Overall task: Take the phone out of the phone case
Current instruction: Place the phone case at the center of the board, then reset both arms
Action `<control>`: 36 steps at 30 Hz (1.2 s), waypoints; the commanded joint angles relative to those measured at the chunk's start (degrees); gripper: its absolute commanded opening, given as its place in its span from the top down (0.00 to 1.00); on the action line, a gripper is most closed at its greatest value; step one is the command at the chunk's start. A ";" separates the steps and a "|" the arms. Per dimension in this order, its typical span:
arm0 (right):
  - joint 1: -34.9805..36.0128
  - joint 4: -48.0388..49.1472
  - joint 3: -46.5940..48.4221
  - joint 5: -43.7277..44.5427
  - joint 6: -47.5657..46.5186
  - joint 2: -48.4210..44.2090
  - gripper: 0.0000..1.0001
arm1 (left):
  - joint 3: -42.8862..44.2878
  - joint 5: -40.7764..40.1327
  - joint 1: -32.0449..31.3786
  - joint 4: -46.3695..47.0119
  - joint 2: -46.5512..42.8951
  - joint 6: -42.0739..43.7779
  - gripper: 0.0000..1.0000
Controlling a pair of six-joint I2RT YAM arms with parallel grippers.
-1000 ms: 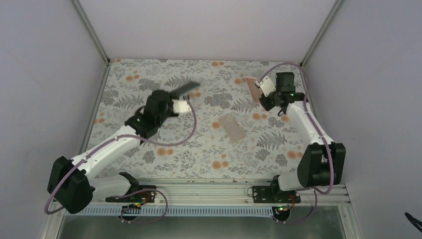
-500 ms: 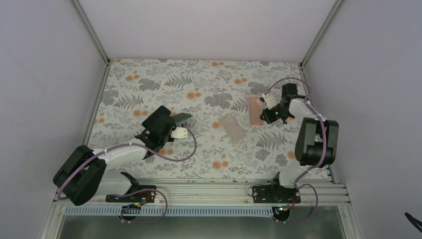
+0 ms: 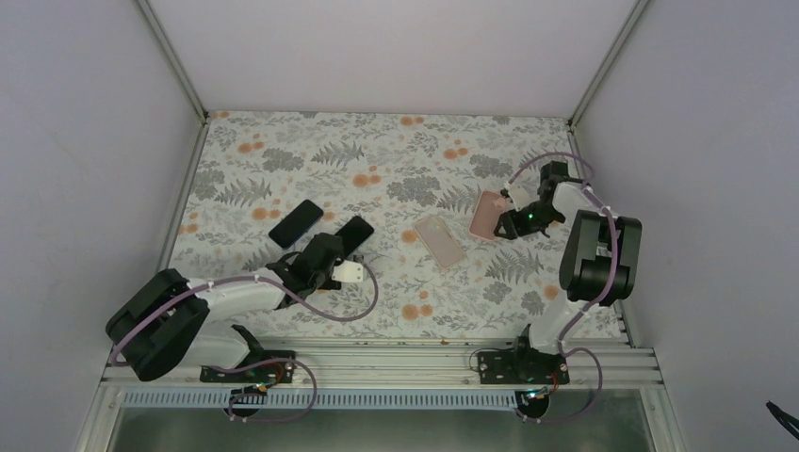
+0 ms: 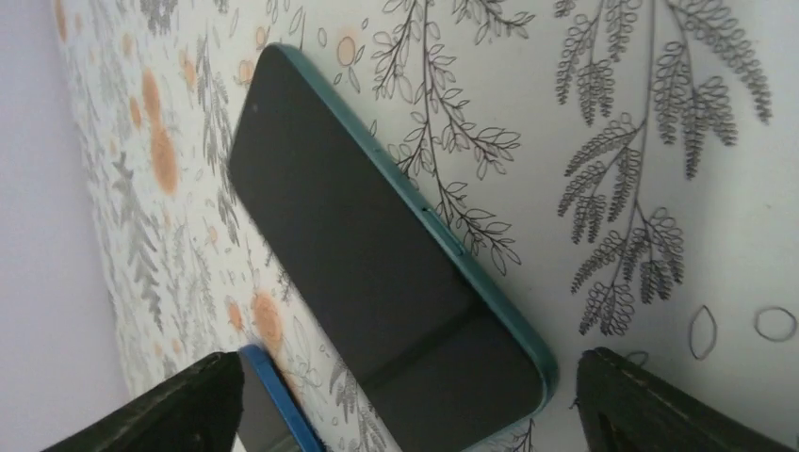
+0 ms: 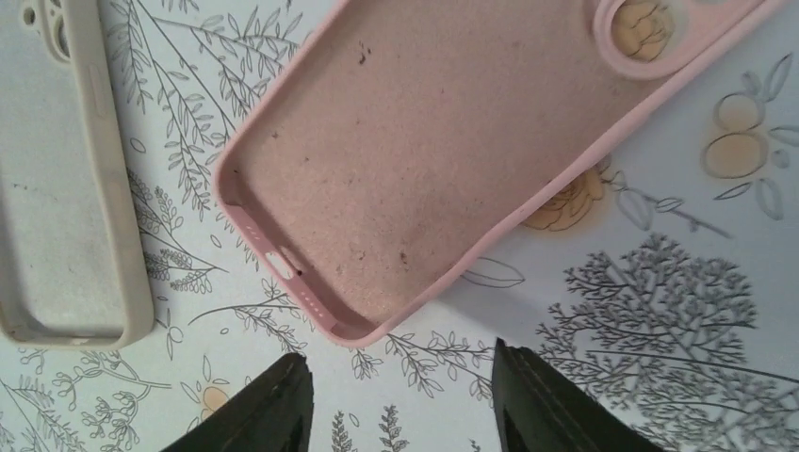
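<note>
Item, teal-edged phone (image 3: 350,234): lies flat, dark face up, on the floral tabletop (image 3: 405,141), left of centre in the overhead view. A second ago it was carried aloft in the left tool (image 3: 339,249).

Left tool: jaws now spread wide, one finger on either side of the phone's near end, gripping nothing.

Item, pink phone case (image 3: 486,215): empty, hollow side up, flat on the tabletop at centre right. A second ago the right tool (image 3: 506,226) held it raised at upper right.

Right tool: jaws parted, the case lying just beyond its fingertips, nothing held.

Also present: blue-edged phone (image 3: 296,223), just left of the teal-edged one; beige phone case (image 3: 440,240), empty, in the middle of the frame.

Assessment: the phone and the pink case now lie well apart and both have been released, so the removal looks finished. Only withdrawal of the arms appears to remain.
</note>
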 commanded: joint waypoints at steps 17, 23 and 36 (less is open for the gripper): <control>5.50 -3.40 5.24 -5.32 6.14 -19.77 0.00 | 28.92 30.81 15.85 -39.70 -10.56 -7.92 0.00; 5.39 3.76 0.29 -8.05 8.80 -24.98 0.00 | 34.06 32.56 22.72 -38.23 -9.80 -12.21 0.00; 5.44 7.29 -5.61 -9.15 7.47 -24.95 0.00 | 34.79 31.62 25.38 -32.33 -9.15 -16.29 0.00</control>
